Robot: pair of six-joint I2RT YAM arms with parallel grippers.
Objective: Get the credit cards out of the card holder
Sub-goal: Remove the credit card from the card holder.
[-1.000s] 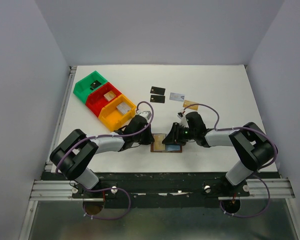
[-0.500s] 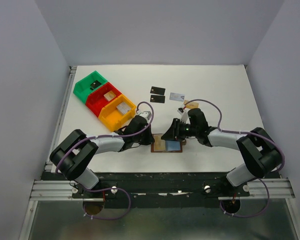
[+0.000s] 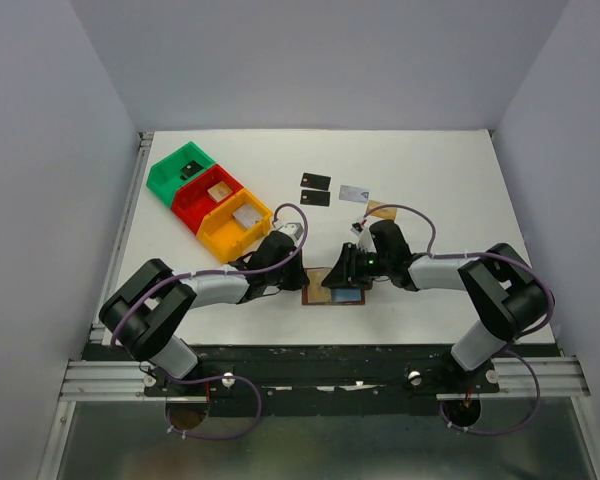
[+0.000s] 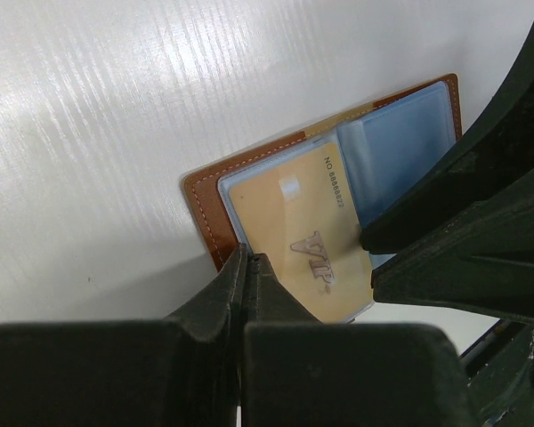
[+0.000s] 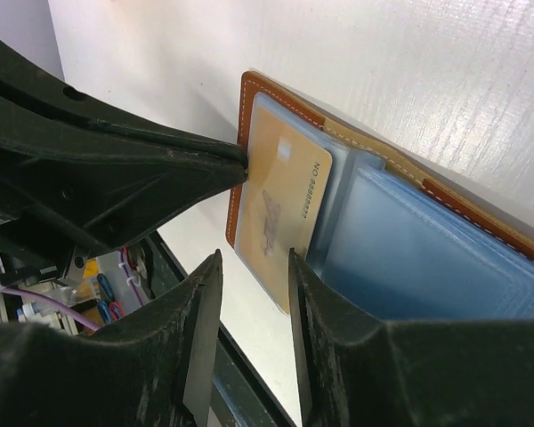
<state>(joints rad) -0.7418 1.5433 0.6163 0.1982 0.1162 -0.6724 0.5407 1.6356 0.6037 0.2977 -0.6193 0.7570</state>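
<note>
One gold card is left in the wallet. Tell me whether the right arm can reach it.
Probably yes. The right fingers, open, sit at the free edge of the card; the left fingers, shut, pin the wallet beside the card, not over it.

Two black cards [image 3: 316,181], one silver-blue card [image 3: 353,192], two tan-gold cards [image 3: 382,210], one card holder [image 4: 400,142], three plastic bins [image 3: 188,207].
</note>
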